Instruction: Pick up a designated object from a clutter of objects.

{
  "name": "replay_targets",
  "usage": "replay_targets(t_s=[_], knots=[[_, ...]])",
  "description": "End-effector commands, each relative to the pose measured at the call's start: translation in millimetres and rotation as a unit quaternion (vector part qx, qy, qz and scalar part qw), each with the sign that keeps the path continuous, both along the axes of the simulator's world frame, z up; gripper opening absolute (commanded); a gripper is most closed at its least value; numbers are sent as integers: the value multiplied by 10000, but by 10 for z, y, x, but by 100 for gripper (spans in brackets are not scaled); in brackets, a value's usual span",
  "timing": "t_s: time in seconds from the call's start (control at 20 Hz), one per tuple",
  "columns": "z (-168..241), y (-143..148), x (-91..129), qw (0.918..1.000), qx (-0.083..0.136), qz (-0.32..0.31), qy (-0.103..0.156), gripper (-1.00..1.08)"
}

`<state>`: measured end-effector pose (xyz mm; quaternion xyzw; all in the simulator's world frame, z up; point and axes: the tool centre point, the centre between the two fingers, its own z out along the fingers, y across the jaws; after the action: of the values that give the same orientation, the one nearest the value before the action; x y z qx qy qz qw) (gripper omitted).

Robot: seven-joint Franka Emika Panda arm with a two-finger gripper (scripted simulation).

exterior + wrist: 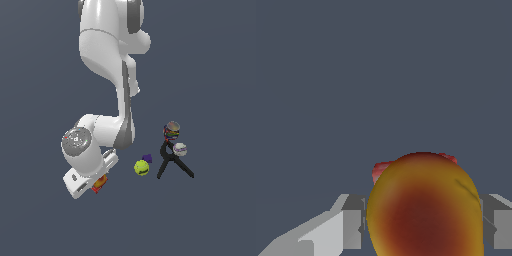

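Observation:
In the wrist view the round orange-yellow fruit with a reddish blush (425, 210) sits between my gripper's (422, 225) two fingers (353, 227), which show at its sides. A bit of the flat red packet (381, 169) shows just behind the fruit. In the exterior view my gripper (98, 186) is low at the exterior view's left, and only a small orange and red patch (100, 183) shows under the hand.
At the exterior view's right lie the yellow-green tennis ball (141, 167), a tiny purple piece (146, 158), the black two-legged tool (172, 162), a white ball (180, 148) and the multicoloured cup (172, 130). The arm's links (107, 131) hang over the scene.

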<state>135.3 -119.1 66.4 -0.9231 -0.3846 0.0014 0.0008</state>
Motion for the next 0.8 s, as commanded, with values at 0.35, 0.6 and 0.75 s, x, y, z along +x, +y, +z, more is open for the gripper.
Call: replay_targets(t_s=[0.35,0.6,0.75], knots=[[348,290,-140,10000,-7,4,-10,-100],[691,583,-289,10000,-13,5,-10,-100],[949,804,-400,10000,-18,7,-9,-100]])
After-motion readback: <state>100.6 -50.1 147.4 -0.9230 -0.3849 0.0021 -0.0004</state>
